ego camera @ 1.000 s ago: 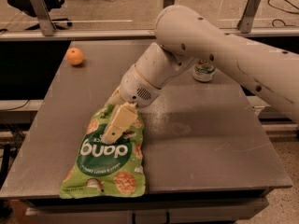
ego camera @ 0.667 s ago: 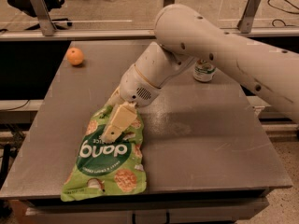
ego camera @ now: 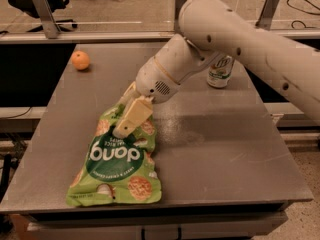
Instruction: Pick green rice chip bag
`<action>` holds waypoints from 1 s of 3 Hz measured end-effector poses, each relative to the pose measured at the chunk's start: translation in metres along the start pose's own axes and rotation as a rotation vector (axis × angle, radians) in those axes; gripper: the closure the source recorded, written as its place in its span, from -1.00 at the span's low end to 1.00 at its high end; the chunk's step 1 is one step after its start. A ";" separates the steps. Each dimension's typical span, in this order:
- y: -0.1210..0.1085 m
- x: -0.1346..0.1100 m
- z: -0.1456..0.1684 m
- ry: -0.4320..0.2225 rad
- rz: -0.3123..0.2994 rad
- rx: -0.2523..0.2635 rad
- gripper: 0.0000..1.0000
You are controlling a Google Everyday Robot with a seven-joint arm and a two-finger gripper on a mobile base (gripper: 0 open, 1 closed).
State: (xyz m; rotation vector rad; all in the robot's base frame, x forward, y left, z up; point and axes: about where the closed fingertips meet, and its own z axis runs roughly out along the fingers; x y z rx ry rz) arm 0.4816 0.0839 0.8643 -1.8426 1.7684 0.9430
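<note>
1. As I watch through the camera, the grey tabletop (ego camera: 215, 149) fills most of the view and carries everything else.
2. The white arm (ego camera: 240, 39) reaches in from the right and slopes down to the left across the tabletop.
3. The green rice chip bag (ego camera: 117, 169) lies near the front left edge. Its lower end is flat on the tabletop and its crumpled upper end rises towards the wrist.
4. The end effector (ego camera: 124, 126) is at that upper end. I read it as closed on the bag, with one cream finger (ego camera: 134, 115) pressed flat on the front face.
5. A green-and-white can (ego camera: 220, 71) stands upright at the back right, partly behind the arm.
6. An orange (ego camera: 80, 60) sits at the back left, well apart from the bag.
</note>
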 end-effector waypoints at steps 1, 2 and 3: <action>-0.027 -0.017 -0.046 -0.109 0.033 0.070 1.00; -0.048 -0.035 -0.094 -0.199 0.059 0.153 1.00; -0.048 -0.035 -0.094 -0.199 0.059 0.153 1.00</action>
